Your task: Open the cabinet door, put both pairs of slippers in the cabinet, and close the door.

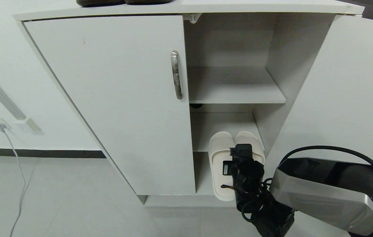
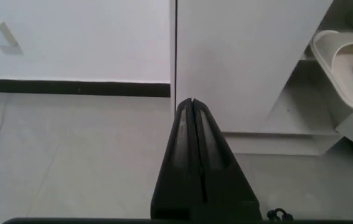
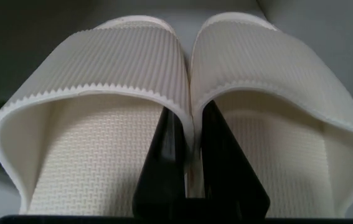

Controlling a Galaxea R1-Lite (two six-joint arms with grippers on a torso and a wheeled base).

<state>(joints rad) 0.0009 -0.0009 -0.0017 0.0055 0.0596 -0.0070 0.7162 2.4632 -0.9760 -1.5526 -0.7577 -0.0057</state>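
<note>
A pair of white slippers is at the open right half of the white cabinet, toes pointing in at the level of the lower shelf. My right gripper is shut on the two inner straps, pinching the white slippers together. I cannot tell whether the soles rest on the shelf. A dark pair of slippers lies on the cabinet top. My left gripper is shut on nothing, low over the floor, facing the closed left door. From there the white slippers show beside the cabinet's lower opening.
The left door with its metal handle is closed; the right door stands swung wide open. A bare middle shelf lies above the slippers. A wall socket with a cable is at the left, above grey floor.
</note>
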